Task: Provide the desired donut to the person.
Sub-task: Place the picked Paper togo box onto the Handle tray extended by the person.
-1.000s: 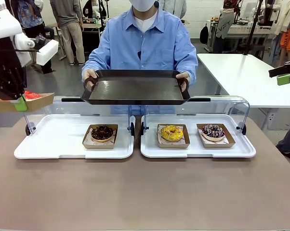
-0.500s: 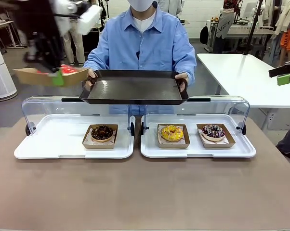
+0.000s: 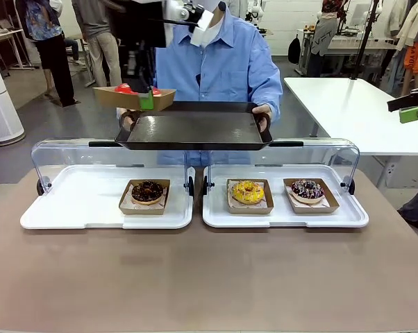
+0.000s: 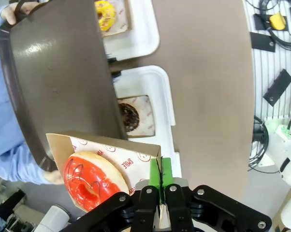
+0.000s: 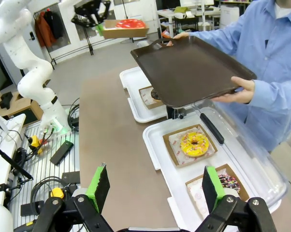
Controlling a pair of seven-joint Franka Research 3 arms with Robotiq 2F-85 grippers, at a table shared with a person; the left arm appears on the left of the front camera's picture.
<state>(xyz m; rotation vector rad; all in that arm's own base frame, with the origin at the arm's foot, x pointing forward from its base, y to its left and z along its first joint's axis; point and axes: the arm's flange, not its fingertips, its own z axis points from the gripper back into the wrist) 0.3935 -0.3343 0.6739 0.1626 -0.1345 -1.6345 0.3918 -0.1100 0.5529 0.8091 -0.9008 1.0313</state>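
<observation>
I counted four donuts: a red-glazed donut (image 3: 125, 89) at the left end of the brown serving tray, then a chocolate donut (image 3: 147, 191), a yellow donut (image 3: 248, 191) and a dark sprinkled donut (image 3: 307, 189) nearer, on the counter (image 3: 209, 277). Each lay in a cardboard boat (image 3: 110, 98), four in all. I saw two white trays, the left white tray (image 3: 70, 211) and the right white tray (image 3: 349, 211). There were two covers, the left clear lid (image 3: 63, 149) and the right clear lid (image 3: 320, 147). There was one brown serving tray (image 3: 195, 129), one person (image 3: 219, 66) and two pincers, the left pincer (image 3: 146, 100) and the right pincer (image 5: 156, 181).

Red-glazed donut (image 3: 125, 89) in carton (image 3: 119, 98) carried right, now at left corner of dark tray (image 3: 195, 128)
</observation>
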